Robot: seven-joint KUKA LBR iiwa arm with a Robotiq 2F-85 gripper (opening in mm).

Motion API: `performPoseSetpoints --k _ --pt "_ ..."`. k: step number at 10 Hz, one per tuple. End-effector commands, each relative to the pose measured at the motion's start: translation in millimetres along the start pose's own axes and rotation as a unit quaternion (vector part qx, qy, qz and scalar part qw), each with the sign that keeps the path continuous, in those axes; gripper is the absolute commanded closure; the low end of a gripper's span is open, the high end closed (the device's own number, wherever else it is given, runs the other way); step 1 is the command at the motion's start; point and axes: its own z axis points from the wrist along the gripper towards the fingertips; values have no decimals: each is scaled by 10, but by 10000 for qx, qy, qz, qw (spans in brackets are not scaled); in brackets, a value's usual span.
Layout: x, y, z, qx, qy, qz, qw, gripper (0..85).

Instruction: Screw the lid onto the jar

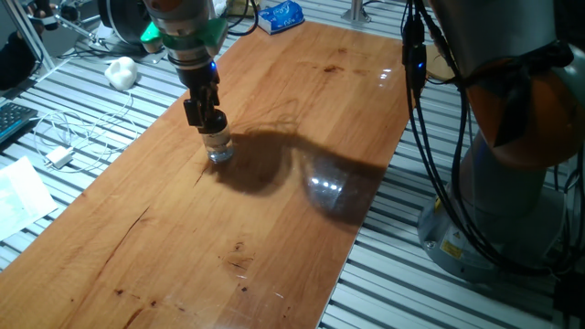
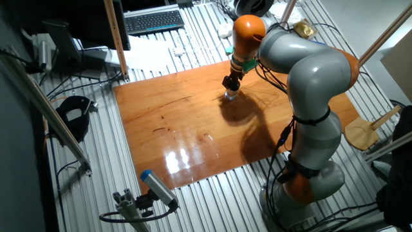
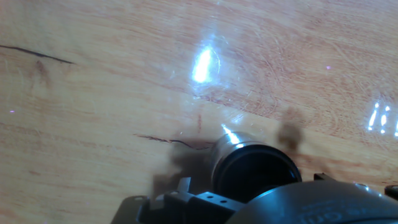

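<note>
Hand view is filled at its lower edge by the lid [image 3: 256, 169], blurred and partly cut off, below the open end effector [image 1: 213, 122]. Beyond, the jar [image 1: 218, 148] is seen beneath it on the tabletop [image 1: 274, 228]; the seam between them is unclear.

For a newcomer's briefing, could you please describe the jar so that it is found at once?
Start at the wooden board and follow the arm down to its gripper. Directly beneath stands the jar: short, clear glass with glints, under a black lid, unlike the white lumpy object off the board.
</note>
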Motion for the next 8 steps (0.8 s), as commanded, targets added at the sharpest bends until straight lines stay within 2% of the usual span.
performPoseSetpoints --k 1,5,8 --pt "-1 -4 13 1 -3 -2 10000 0" --pt "12 -56 75 -79 -29 -25 10000 0" --pt "14 -47 65 -77 -37 -25 10000 0"
